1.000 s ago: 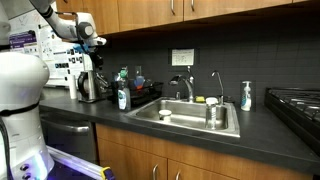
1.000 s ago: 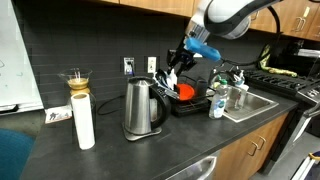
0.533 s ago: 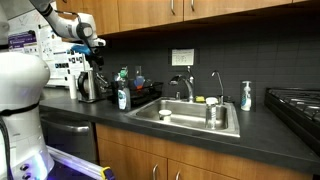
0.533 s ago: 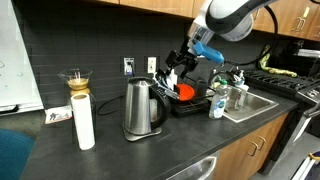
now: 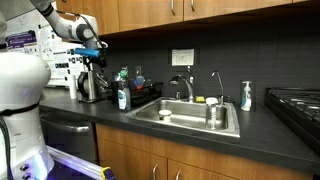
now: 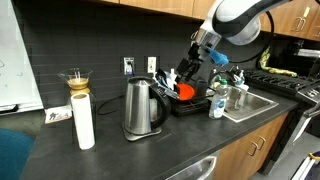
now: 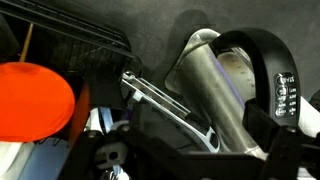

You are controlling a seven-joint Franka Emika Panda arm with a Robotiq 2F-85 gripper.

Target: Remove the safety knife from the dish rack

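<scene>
In an exterior view gripper [image 5: 93,57] hung over one kettle [image 5: 88,87], one dish rack [image 5: 146,96] near at its 4 o'clock; safety knife too small to pick out; one arm [image 5: 68,24] stretched from 10 o'clock, wrist bent down. In an exterior view gripper [image 6: 182,74] tilted toward 7 o'clock just above dish rack [image 6: 196,108], one orange disc [image 6: 185,92] inside, kettle [image 6: 143,108] at 8 o'clock. Wrist view: one slim metal bar [image 7: 170,105] ran toward 10 o'clock, knife or not unclear; jaws were fully open; dish rack [image 7: 85,40] at 11, orange disc [image 7: 35,100] at 9, kettle [image 7: 210,85] at 2
</scene>
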